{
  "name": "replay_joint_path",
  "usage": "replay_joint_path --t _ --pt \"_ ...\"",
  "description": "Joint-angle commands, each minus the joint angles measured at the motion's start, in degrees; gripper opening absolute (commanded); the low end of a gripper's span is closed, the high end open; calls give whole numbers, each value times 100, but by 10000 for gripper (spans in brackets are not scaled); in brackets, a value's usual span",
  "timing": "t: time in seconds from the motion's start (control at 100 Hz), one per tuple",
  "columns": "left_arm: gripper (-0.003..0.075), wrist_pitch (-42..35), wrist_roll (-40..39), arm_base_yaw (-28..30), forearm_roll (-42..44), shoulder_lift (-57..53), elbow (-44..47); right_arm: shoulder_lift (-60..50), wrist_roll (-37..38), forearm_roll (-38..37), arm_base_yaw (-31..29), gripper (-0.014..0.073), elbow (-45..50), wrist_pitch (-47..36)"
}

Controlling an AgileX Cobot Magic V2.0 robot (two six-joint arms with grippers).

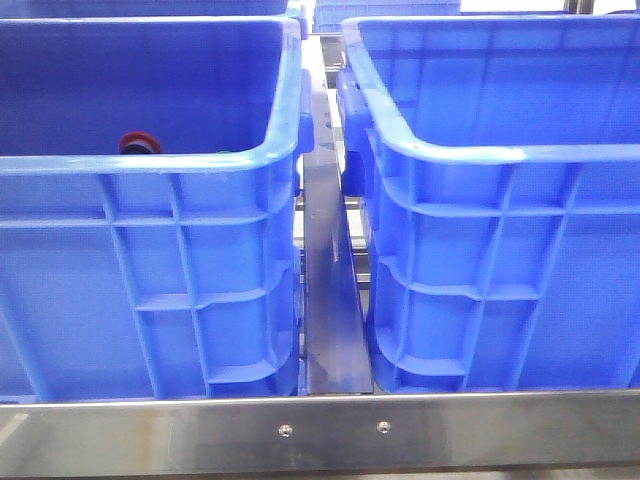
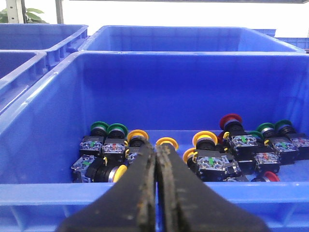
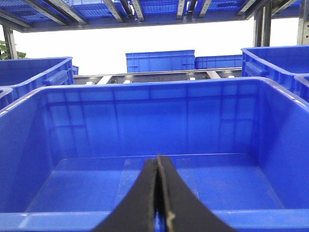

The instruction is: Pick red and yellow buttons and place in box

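A warehouse or factory: blue crates [image 3: 159,62] on steel racking [image 3: 145,12].

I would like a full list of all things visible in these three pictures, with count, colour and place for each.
Left crate: one, blue, left of the front view; it holds the push buttons.
Right crate: one, blue, right of the front view; the right wrist view shows its floor bare.
Push buttons: a mixed heap on the left crate's floor, exact count unclear. Yellow caps: about five. Green caps: about four. Red caps: two seen from the wrist; one red cap shows in the front view.
Other crates: several, blue, behind.
Metal rail: one, silvery, along the front edge.
Plant leaves: green, far background.
Left end effector: one, black, shut, empty, over the left crate's near rim.
Right end effector: one, black, shut, empty, over the right crate.
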Motion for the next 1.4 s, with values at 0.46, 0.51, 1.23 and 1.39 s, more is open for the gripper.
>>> replay_joint_path --t 0.46,0.51,1.23,1.39 --pt "-19 228 -14 -41 -410 -32 -606 -150 -2 -47 -39 -69 -70 -451" --pt "-19 485 -14 -41 -459 81 -939 -150 -2 -47 -39 -69 -70 -451" --pt "-19 4007 333 -41 -422 4215 -5326 -150 -2 -47 -39 -69 -70 -451" --pt "-19 3941 333 -41 -422 4677 -5500 -150 -2 -47 -39 -69 -70 -451"
